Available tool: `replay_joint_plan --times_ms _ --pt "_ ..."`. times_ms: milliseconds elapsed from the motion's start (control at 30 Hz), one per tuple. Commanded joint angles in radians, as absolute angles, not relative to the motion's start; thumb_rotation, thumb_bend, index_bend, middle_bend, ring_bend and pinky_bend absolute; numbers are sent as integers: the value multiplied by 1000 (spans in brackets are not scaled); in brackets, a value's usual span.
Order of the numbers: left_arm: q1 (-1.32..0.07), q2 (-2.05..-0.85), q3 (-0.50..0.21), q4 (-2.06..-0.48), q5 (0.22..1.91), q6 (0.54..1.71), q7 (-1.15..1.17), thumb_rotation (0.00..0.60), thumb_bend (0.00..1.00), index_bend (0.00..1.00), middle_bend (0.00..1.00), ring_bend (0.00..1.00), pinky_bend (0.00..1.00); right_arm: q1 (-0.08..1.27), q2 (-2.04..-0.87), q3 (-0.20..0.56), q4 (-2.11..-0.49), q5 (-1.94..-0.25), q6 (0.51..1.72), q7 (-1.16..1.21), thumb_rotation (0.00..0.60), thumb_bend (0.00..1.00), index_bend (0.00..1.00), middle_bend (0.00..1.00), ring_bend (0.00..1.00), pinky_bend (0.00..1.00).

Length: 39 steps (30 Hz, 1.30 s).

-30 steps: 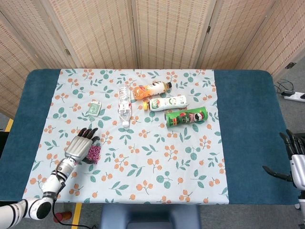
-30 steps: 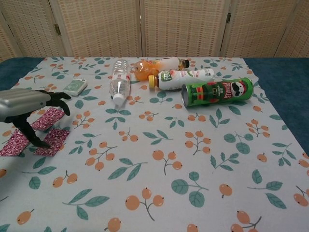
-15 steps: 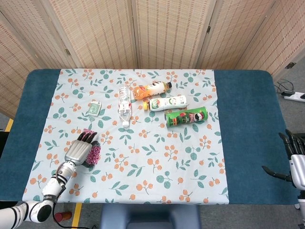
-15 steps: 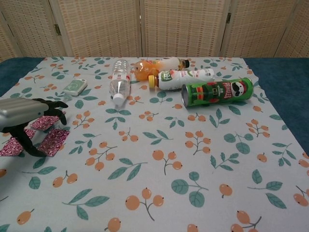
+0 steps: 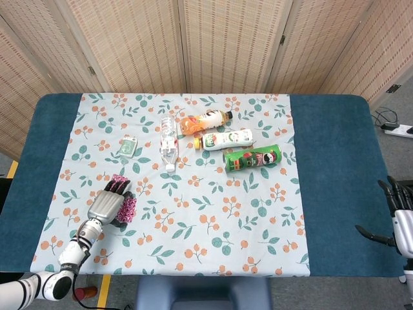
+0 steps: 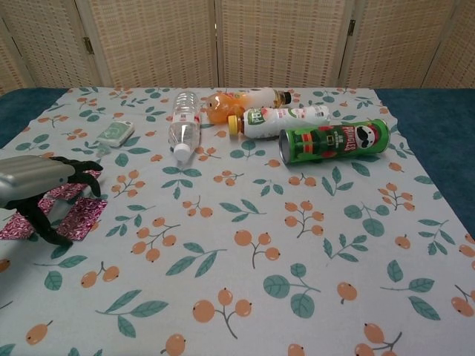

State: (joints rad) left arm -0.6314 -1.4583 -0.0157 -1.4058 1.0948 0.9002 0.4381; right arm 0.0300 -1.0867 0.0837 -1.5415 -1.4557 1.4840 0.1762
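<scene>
- Left hand [image 6: 33,189] rests palm-down on the pink foil packets [image 6: 78,215], dark fingers spread over them and touching, near the cloth's left edge.
- Right hand [image 5: 401,219] hangs open off the table's right side.
- Small green pack [image 5: 128,146] lies further back; bottles [image 5: 169,142] and green can [image 5: 252,159] beyond.

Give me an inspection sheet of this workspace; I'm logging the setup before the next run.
Surface: blue table under a leaf-and-fruit tablecloth.
Job's things: pink patterned packet lying flat beneath the left hand.
Clutter: water bottle, orange juice bottle, white bottle, green chips can, all on their sides; small green pack.
Hands: left hand resting on the packet; right hand off the table's edge, fingers apart.
Cables: power strip on the floor.
Surroundings: woven folding screen.
</scene>
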Motion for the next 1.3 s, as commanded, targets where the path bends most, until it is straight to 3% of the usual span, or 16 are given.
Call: replay_joint_plan --times_ms 33,433,733,1300 --pt "-634 -1459 -17 -1400 1086 891 441 521 146 273 25 0 0 29 -1088 83 -1540 -1455 1484 177 471 157 0 0 0 0" --pt "-638 -1460 -22 -1391 1070 867 425 518 169 311 25 0 0 33 -1088 83 -1541 -1457 1479 175 471 157 0 0 0 0" --pt "-635 -1454 -22 -1403 1093 884 416 593 173 356 25 0 0 32 -1088 84 -1541 -1457 1482 177 471 157 0 0 0 0" --pt "-570 -1331 -9 -1524 1152 1000 396 595 174 349 25 0 0 40 -1089 86 -1539 -1467 1480 181 469 158 0 0 0 0"
